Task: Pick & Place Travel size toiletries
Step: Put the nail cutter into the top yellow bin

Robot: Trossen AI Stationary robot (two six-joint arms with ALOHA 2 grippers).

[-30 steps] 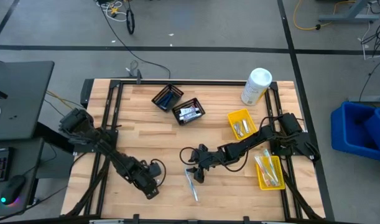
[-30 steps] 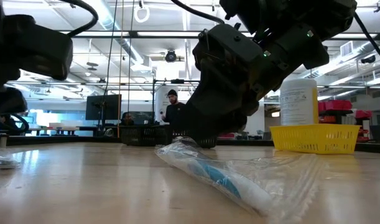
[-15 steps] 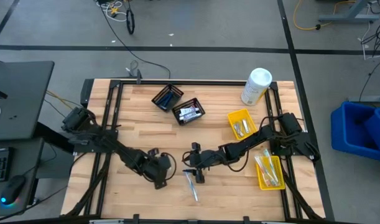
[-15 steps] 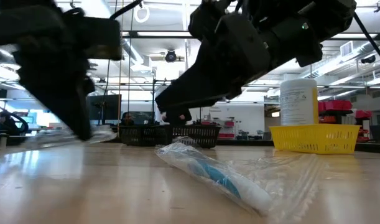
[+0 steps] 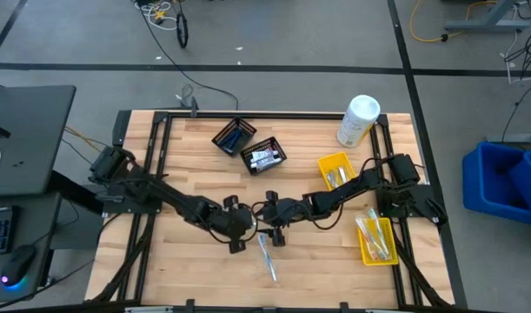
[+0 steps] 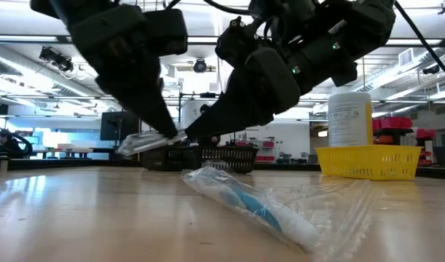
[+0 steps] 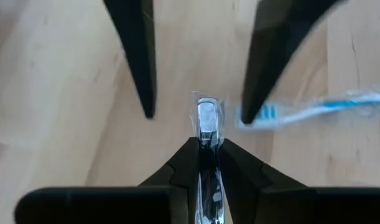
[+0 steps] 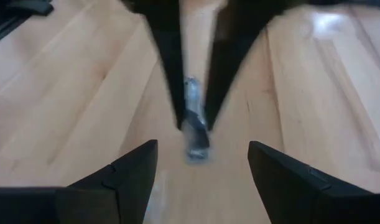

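1. In the high view the left arm reaches from the left edge of the surface (image 5: 187, 174) toward the frame's centre, and the left claw (image 5: 239, 235) sits just left of centre, fingertips aimed at the right arm.
2. The left wrist view shows that claw clamped on a small silver piece in clear wrap (image 7: 206, 121), which sticks out past the closed fingertips. The low view shows the same piece (image 6: 146, 142) held well above the wood at centre left.
3. The right arm stretches in from the right edge, and the right claw (image 5: 272, 228) meets the left one near centre. Its fingers stand apart; in the right wrist view the silver piece (image 8: 194, 124) lies in line between them, just beyond the tips.
4. A wrapped toothbrush (image 5: 267, 256) lies flat on the surface just below both claws in the high view. The low view shows it (image 6: 258, 207) up close at centre, blue and white inside crinkled plastic.
5. At upper centre, two black mesh baskets (image 5: 263, 167) stand side by side: the left one holds dark blue items, the right one white items.
6. Right of centre, a yellow bin (image 5: 324, 165) holds silver pieces, and a second yellow bin (image 5: 367, 252) at lower right holds long, thin wrapped items.
7. A white canister (image 5: 359, 120) stands at upper right.
8. Only the low view shows the room behind, with a person (image 6: 200, 127) standing far back.
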